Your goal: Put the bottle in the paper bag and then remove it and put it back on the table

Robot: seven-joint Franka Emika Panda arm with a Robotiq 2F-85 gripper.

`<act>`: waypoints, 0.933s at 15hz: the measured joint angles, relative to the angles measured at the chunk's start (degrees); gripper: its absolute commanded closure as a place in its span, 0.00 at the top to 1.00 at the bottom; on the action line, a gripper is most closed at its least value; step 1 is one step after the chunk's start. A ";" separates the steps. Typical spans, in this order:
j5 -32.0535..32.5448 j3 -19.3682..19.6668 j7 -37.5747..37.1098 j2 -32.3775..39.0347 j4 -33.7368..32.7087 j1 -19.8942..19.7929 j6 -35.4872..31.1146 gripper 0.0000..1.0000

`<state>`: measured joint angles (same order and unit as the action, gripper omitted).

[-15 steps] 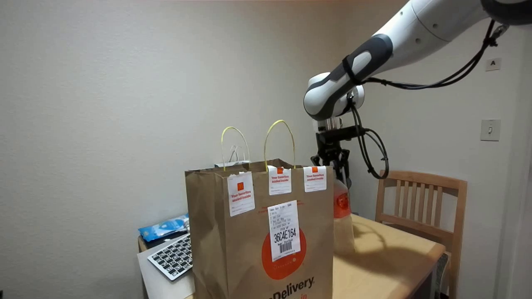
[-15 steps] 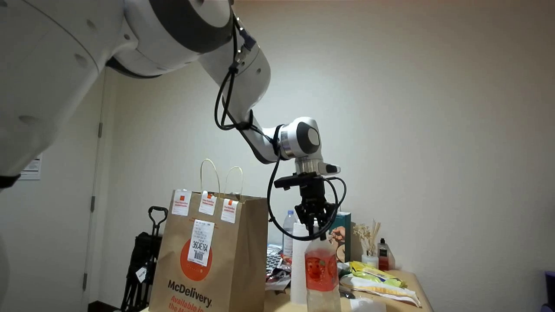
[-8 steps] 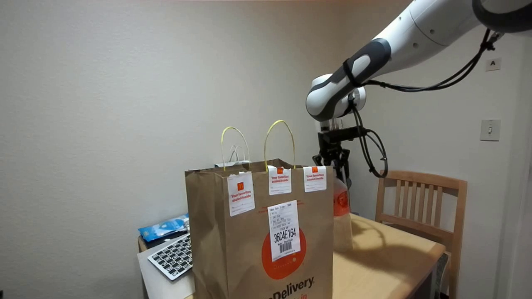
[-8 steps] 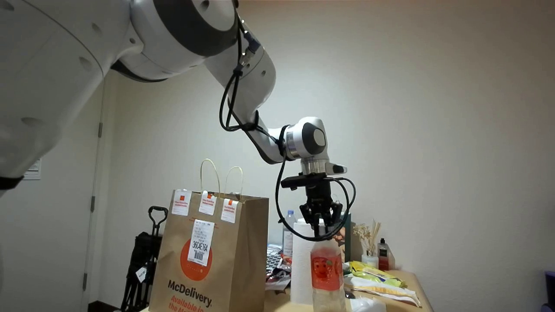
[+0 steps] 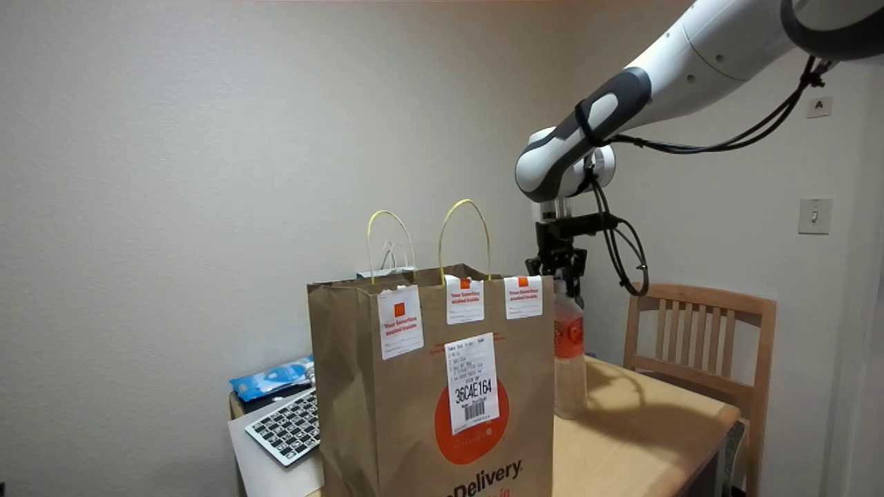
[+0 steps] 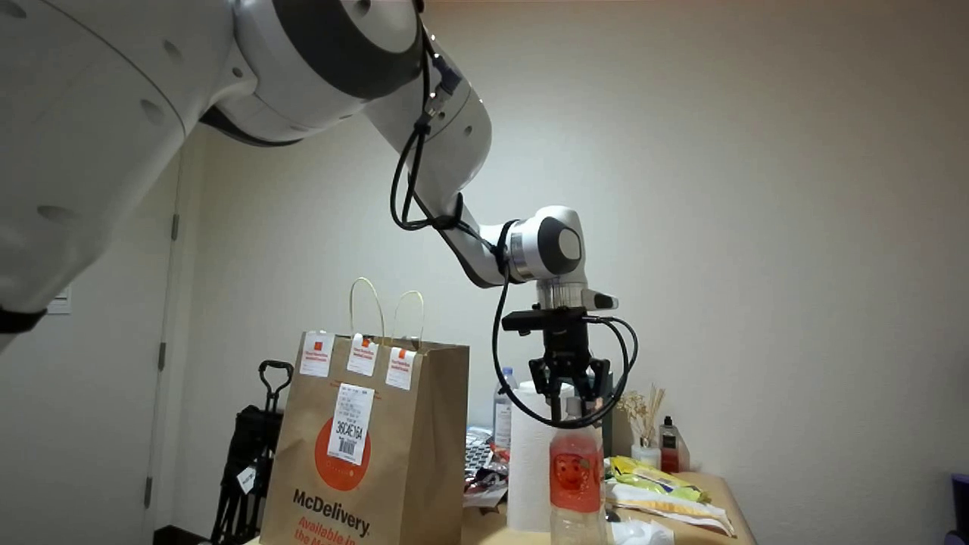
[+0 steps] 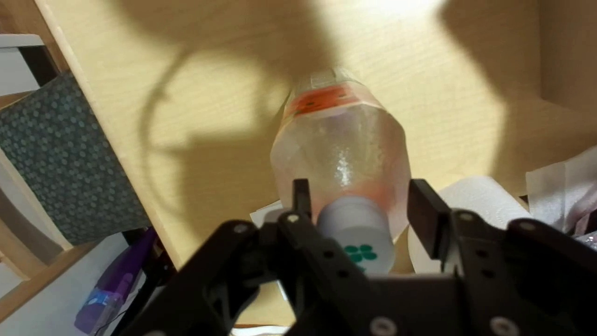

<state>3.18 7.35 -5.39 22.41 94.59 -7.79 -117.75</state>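
Observation:
The bottle [image 5: 570, 386] is clear with an orange-red label and stands upright on the table [image 5: 649, 421] beside the paper bag. It also shows in an exterior view [image 6: 575, 481], where its base is cut off. The brown paper bag [image 5: 414, 428] hides part of the bottle and also stands at left in an exterior view [image 6: 435, 439]. My gripper [image 6: 571, 409] points down over the bottle's neck. In the wrist view my gripper [image 7: 360, 186] is open around the white cap [image 7: 357, 233], with a gap between the cap and the right finger [image 7: 426, 217].
A paper towel roll [image 6: 528, 469] stands just behind the bottle. Another clear bottle [image 6: 503, 424], yellow packets [image 6: 655, 481] and a reed vase [image 6: 643, 446] stand further back. A keyboard [image 5: 286, 424] lies behind the bag. A wooden chair [image 5: 701, 345] stands at the table's edge.
The gripper and bottle have moved slightly to the right in an exterior view. The fingers have opened from the bottle's neck, and the bottle now stands on the table. The bag has not moved.

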 measured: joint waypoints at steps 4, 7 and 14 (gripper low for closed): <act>-0.02 -0.05 0.68 0.70 0.01 -0.22 0.01 1.00; 0.24 -0.28 0.71 0.60 -0.05 0.05 0.00 1.00; 10.55 0.10 -0.60 -5.31 -0.06 3.73 0.01 1.00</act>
<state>13.74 7.45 -5.99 17.10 94.53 -4.06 -117.74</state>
